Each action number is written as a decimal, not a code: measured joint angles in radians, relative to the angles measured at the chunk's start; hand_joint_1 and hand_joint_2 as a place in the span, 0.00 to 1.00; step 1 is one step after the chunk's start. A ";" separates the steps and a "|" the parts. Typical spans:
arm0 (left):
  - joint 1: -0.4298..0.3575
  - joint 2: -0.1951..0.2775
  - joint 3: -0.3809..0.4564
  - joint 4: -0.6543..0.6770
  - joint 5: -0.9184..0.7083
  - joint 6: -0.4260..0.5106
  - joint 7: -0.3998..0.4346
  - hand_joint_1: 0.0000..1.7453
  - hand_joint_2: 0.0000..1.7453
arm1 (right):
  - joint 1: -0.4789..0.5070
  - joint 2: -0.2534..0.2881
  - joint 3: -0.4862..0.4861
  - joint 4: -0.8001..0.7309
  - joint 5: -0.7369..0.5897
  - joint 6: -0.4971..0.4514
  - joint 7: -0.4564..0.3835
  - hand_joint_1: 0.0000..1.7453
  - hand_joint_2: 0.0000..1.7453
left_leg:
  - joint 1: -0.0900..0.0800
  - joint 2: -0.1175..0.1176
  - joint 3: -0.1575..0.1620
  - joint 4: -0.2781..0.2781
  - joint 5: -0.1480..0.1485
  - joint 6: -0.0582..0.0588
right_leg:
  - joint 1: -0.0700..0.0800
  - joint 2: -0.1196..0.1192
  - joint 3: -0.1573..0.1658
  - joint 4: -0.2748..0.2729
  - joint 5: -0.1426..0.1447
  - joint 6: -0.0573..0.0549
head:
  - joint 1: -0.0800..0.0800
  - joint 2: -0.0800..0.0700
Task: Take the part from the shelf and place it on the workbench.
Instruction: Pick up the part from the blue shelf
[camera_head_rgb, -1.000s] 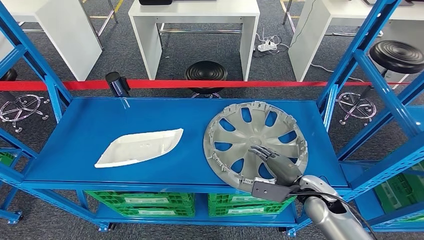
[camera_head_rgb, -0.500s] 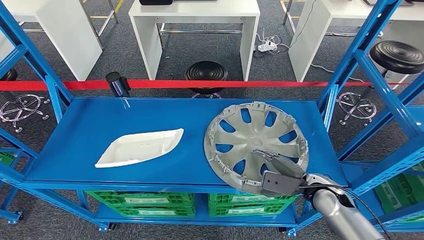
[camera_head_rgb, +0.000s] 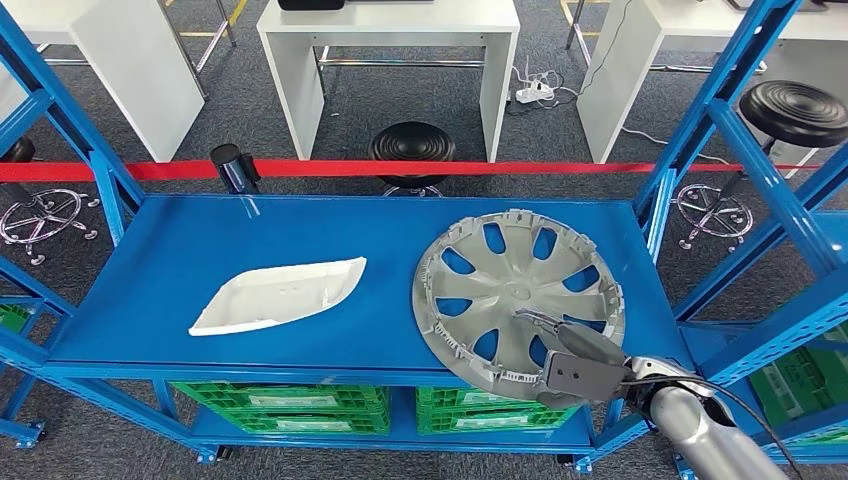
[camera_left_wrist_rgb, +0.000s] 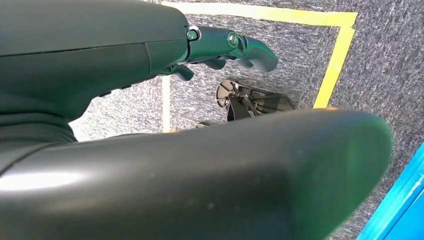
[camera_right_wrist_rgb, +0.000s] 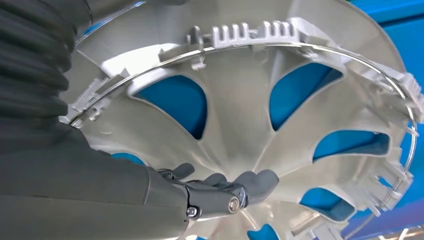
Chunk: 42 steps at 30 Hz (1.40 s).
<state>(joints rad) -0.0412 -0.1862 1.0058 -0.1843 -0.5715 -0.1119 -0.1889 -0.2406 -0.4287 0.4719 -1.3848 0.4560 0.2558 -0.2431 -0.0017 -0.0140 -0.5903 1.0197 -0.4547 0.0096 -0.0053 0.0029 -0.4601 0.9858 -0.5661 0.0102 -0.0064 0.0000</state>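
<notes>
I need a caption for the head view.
Right hand touches the grey hubcap on the blue shelf.

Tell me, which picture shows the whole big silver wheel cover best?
The head view: the wheel cover shows almost whole there, lying on the blue shelf with the right hand at its near edge. The right wrist view shows part of it close up, ribs and blue gaps, with the fingers against it. The left wrist view looks at floor.

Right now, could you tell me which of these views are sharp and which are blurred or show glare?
Head view: sharp throughout, soft glare on the blue metal shelf. Left wrist view: the near left hand is out of focus, the carpet sharper. Right wrist view: the grey plastic wheel cover is crisp, the right hand slightly soft.
</notes>
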 joint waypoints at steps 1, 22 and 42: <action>0.000 0.000 0.001 0.000 0.000 0.000 0.000 0.00 0.00 | 0.003 -0.001 -0.001 -0.005 0.010 -0.005 0.000 0.00 1.00 | 0.000 0.000 0.000 0.000 0.000 0.000 | 0.000 0.000 0.000 0.000 0.000 0.000 | 0.000 0.000; 0.002 -0.001 0.018 0.000 -0.005 0.014 -0.020 0.00 0.00 | 0.158 -0.005 0.020 -0.220 0.420 -0.246 0.032 0.00 1.00 | 0.000 0.000 0.000 -0.002 0.000 0.000 | 0.000 0.000 0.000 0.000 -0.001 -0.001 | 0.000 0.000; 0.002 -0.002 0.019 0.000 -0.017 0.004 -0.027 0.00 0.00 | 0.212 -0.075 0.001 -0.276 0.496 -0.218 0.090 0.00 1.00 | 0.000 0.000 0.001 -0.002 -0.001 -0.001 | 0.000 0.000 0.000 0.000 -0.001 -0.001 | 0.000 0.000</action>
<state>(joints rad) -0.0397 -0.1881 1.0250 -0.1843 -0.5890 -0.1076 -0.2158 -0.0285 -0.5037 0.4733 -1.6609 0.9523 0.0383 -0.1535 -0.0018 -0.0137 -0.5895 1.0180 -0.4553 0.0087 -0.0053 0.0030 -0.4601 0.9856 -0.5667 0.0097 -0.0065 0.0000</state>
